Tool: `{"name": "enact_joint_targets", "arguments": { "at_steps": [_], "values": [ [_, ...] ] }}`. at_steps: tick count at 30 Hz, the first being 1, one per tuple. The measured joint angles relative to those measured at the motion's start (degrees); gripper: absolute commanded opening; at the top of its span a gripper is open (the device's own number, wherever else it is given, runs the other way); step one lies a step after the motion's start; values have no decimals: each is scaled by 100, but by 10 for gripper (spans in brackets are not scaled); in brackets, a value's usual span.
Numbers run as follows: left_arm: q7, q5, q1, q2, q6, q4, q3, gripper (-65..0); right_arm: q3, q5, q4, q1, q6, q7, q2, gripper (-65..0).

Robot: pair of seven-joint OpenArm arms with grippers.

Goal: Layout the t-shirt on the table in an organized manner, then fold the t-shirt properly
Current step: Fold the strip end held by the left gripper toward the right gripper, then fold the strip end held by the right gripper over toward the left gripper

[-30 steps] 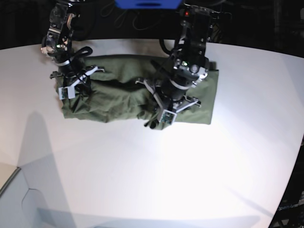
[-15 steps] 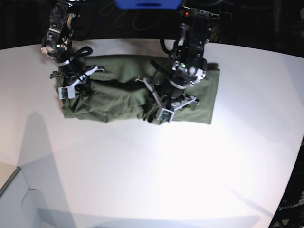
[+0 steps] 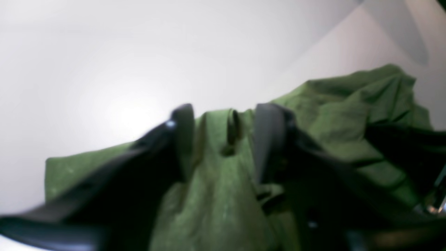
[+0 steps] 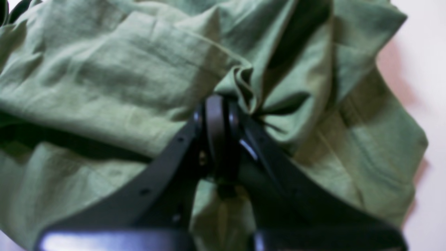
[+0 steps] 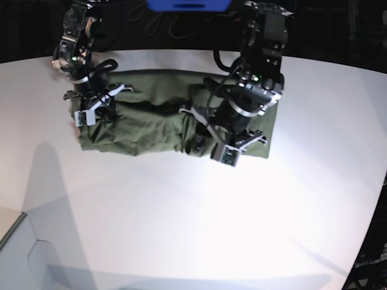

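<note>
Two pincers of mine sit on the t-shirt (image 5: 145, 124), which lies as a rumpled olive-green band across the far part of the white tabletop (image 5: 181, 229). My right pincer (image 4: 217, 115) is at one end of the band, on the left in the base view; its tips are pressed together, and a small puckered fold of the cloth bunches up right at them, so it is pinching the t-shirt there. The fabric spreads in loose wrinkles all round that pinch, and bare tabletop shows just past the shirt's edge. My left pincer (image 3: 223, 139) is over the other half, close to the near edge of the band. Its two dark fingers (image 3: 183, 139) stand apart, with a ridge of green cloth rising in the gap between them; I cannot tell whether the fingers touch that ridge, since the wrist picture is blurred. Beyond its tips the shirt ends and plain tabletop begins.
</note>
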Motion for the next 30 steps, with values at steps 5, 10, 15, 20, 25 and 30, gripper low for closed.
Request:
{"name": "enact_joint_targets", "arguments": {
  "at_steps": [5, 10, 15, 20, 25, 30],
  "values": [
    [24, 0, 61, -157, 15, -490, -1049, -642, 2, 2, 0, 0, 7, -2, 17, -650],
    [-46, -9, 11, -170, 2, -931, -1674, -631, 2, -2, 66, -13, 24, -55, 17, -526],
    [-39, -46, -212, -321, -37, -1537, -1650, -631, -9, -254, 748, -341, 42, -479, -7, -345],
    [-72, -39, -260, -330, -28, -1661, -1659, -631, 122, -236, 1329, -363, 44, -428, -17, -228],
    [-66, -39, -273, -328, -28, -1635, -1659, -631, 640, -238, 1182, 31, 28, -903, -15, -206],
    [-68, -39, -254, -313, -31, -1628, -1655, -631, 1110, -223, 385, 723, 48, -1668, 26, -206]
  ]
}}
